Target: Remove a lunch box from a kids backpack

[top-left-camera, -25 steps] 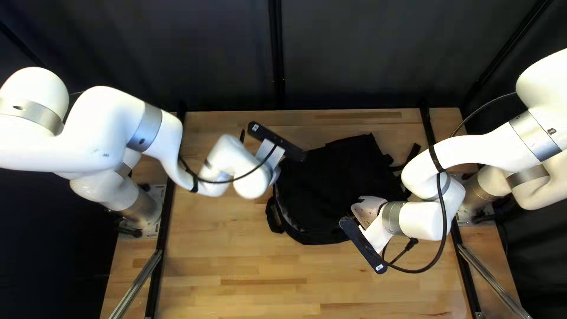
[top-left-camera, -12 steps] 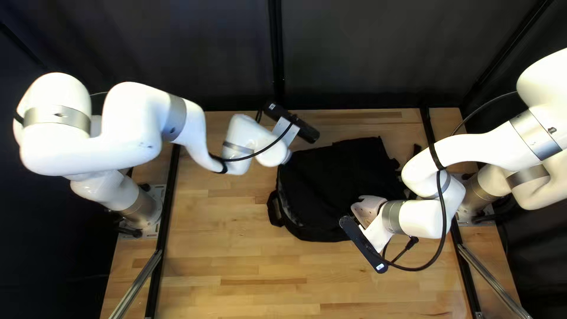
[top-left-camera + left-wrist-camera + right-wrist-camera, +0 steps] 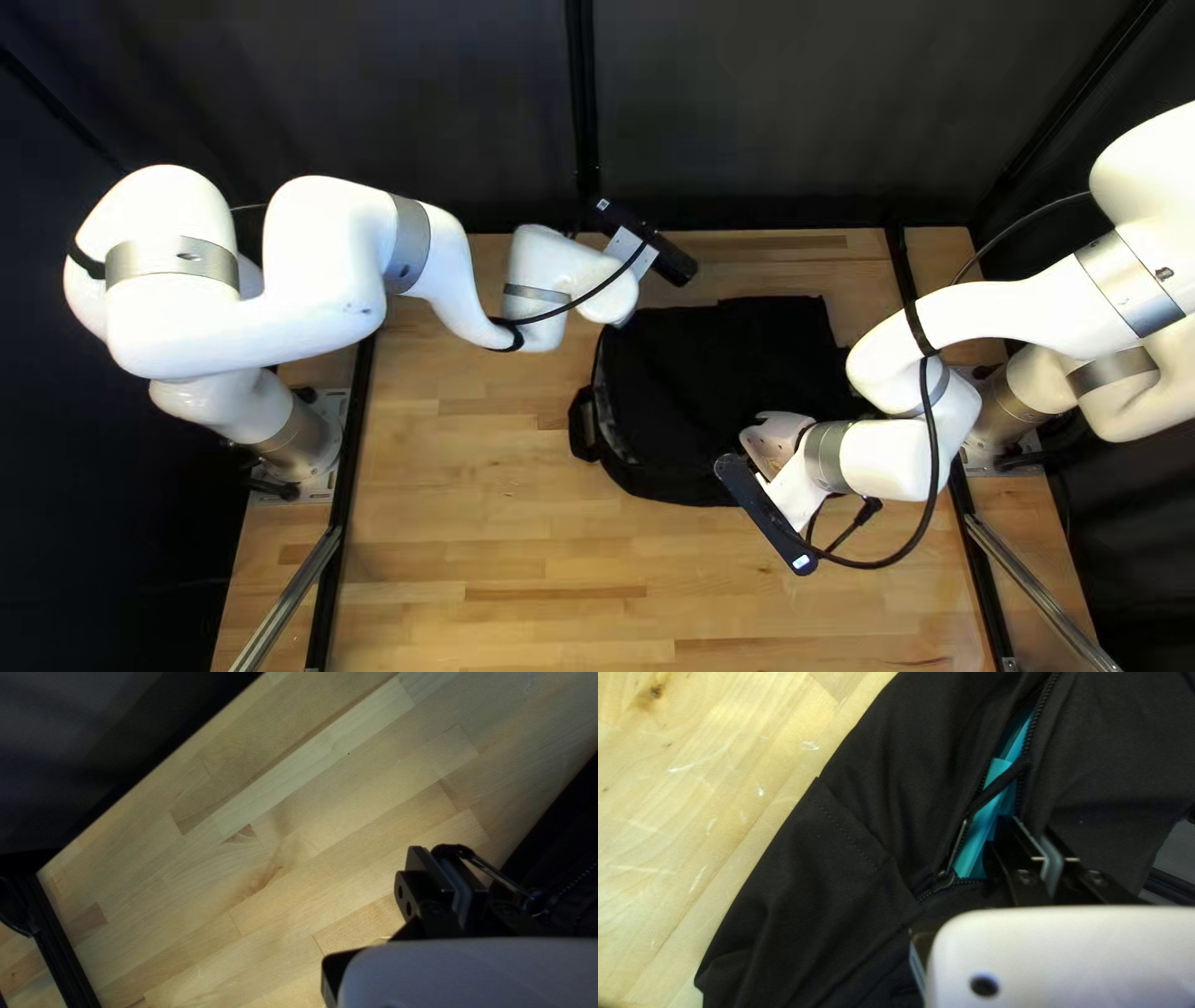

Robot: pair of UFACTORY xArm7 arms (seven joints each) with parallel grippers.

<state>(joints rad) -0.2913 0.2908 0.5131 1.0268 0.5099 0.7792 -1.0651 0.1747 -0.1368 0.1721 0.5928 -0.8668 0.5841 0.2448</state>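
While the left gripper (image 3: 620, 321) has its fingers pinched together on a zipper pull (image 3: 500, 875) beside the black backpack (image 3: 710, 386), the right gripper (image 3: 776, 439) is clamped on the backpack's cloth. Just beside that right hand's fingertips, the teal lunch box (image 3: 973, 851) peeks out, inside the bag, between the parted zipper edges (image 3: 1033, 731).

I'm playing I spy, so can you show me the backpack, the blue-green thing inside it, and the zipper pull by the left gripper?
Backpack (image 3: 722, 380): top left view, on its black cloth.
Blue-green thing (image 3: 977, 841): right wrist view, the part showing through the open zipper.
Zipper pull (image 3: 498, 873): left wrist view, middle of its bar.
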